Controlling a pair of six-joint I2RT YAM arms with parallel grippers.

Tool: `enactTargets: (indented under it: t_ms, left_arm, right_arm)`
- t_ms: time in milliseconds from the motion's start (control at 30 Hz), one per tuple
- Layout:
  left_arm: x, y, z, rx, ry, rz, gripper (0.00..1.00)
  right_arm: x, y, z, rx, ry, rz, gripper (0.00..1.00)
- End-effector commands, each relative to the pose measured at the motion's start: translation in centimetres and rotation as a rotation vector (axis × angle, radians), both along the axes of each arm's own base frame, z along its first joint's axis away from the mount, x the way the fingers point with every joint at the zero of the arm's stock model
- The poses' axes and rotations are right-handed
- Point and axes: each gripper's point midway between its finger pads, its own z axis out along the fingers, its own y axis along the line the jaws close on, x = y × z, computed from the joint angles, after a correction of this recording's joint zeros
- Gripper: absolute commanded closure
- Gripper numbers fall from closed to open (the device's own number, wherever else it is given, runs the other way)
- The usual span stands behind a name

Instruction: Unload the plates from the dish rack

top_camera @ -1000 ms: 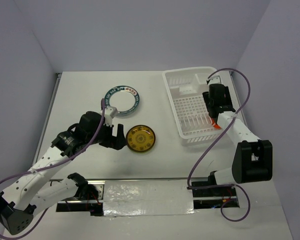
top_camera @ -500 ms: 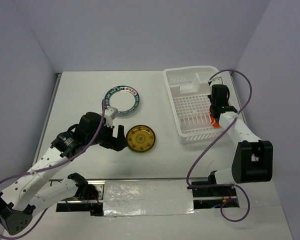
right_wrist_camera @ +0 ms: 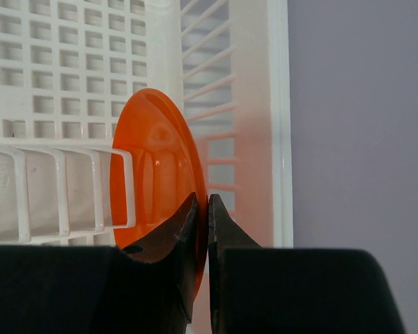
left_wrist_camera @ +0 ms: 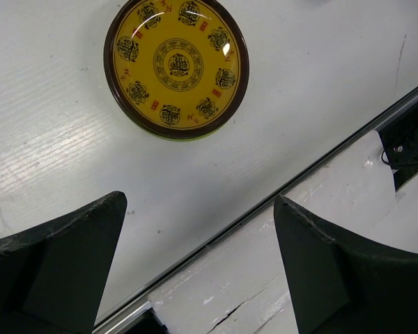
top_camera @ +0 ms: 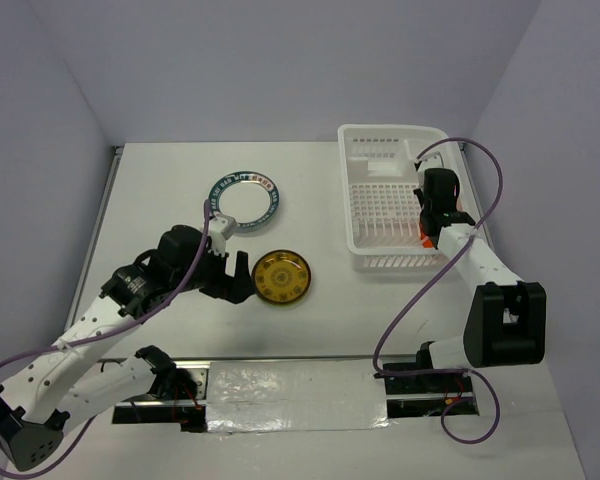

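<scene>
The white dish rack (top_camera: 346, 190) stands at the back right of the table. An orange-red plate (right_wrist_camera: 153, 160) stands on edge in it, against the right wall (right_wrist_camera: 237, 104). My right gripper (right_wrist_camera: 202, 199) is shut on that plate's rim; from above the plate (top_camera: 423, 240) shows only as a sliver beside the gripper (top_camera: 428, 230). Two plates lie flat on the table: a teal-rimmed one (top_camera: 243, 197) and a yellow patterned one (top_camera: 282, 277). My left gripper (top_camera: 232, 278) hangs open just left of the yellow plate (left_wrist_camera: 176, 66), holding nothing (left_wrist_camera: 200, 202).
A metal rail (left_wrist_camera: 313, 163) and a taped white strip (top_camera: 280, 385) run along the table's near edge. A purple cable (top_camera: 410, 300) loops beside the right arm. Grey walls (top_camera: 540, 120) close in the table on three sides.
My right gripper has shut on the orange-red plate's rim. The dish rack has swung from skewed to square and slid right and back. The left arm has stayed still.
</scene>
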Motion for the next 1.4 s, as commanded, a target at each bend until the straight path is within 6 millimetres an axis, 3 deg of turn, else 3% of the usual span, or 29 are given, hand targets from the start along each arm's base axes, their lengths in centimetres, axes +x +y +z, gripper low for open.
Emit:
enactTargets:
  t_ms: [0,400,600,733,900,967,1000,1033,1100,1133,1167,1200,1267,1300,1367]
  left_arm:
    - [0.1,-0.2,1.0,-0.018,-0.042,-0.013,0.0]
    - [0.0,-0.2,0.8,-0.011,-0.039,-0.011,0.01]
    - [0.0,-0.3,0.8,-0.011,-0.041,-0.012,0.01]
    - [0.1,-0.1,1.0,-0.01,-0.048,0.003,0.01]
    - [0.3,0.2,2.6,-0.033,-0.095,0.019,0.0]
    - [0.4,0.2,4.1,-0.064,-0.137,0.026,0.0]
    - [0.8,-0.3,5.6,-0.109,-0.182,0.022,0.0]
    - [0.8,-0.7,6.8,-0.152,-0.21,0.012,0.0]
    - [0.0,-1.9,10.2,-0.263,-0.28,-0.052,0.0]
    - [0.1,-2.6,12.5,-0.331,-0.341,-0.075,0.0]
    - [-0.6,-3.1,14.6,-0.388,-0.385,-0.122,0.0]
    - [-0.8,-3.3,16.0,-0.423,-0.42,-0.14,0.0]
    - [-0.8,-3.8,18.9,-0.488,-0.507,-0.17,0.0]
    - [-0.8,-3.9,20.2,-0.505,-0.534,-0.177,0.0]
    - [0.0,-4.4,21.3,-0.507,-0.546,-0.174,0.0]
  right_arm:
    - [0.2,1.5,0.3,-0.002,0.003,0.102,1.0]
    - [-0.4,2.5,3.9,-0.111,-0.099,0.207,1.0]
    - [-1.0,0.8,6.7,-0.176,-0.14,0.071,1.0]
    - [-2.0,-0.2,9.9,-0.212,-0.212,-0.018,1.0]
    - [-4.3,0.9,16.7,-0.252,-0.368,-0.041,1.0]
    - [-5.3,3.6,19.6,-0.232,-0.423,0.02,1.0]
    - [-5.6,6.1,20.5,-0.203,-0.446,0.09,1.0]
    - [-6.1,7.1,22.3,-0.164,-0.485,0.113,1.0]
    - [-7.1,10.5,22.5,-0.003,-0.493,0.235,1.0]
    - [-7.7,12.8,23.7,0.089,-0.513,0.315,1.0]
    - [-8.5,14.6,22.7,0.231,-0.483,0.356,1.0]
    - [-9.1,18.5,22.4,0.37,-0.444,0.529,1.0]
    - [-11.0,23.2,21.3,0.593,-0.378,0.701,1.0]
    - [-13.3,27.0,20.9,0.718,-0.304,0.907,1.0]
    - [-15.3,30.2,20.4,0.912,-0.287,1.036,1.0]
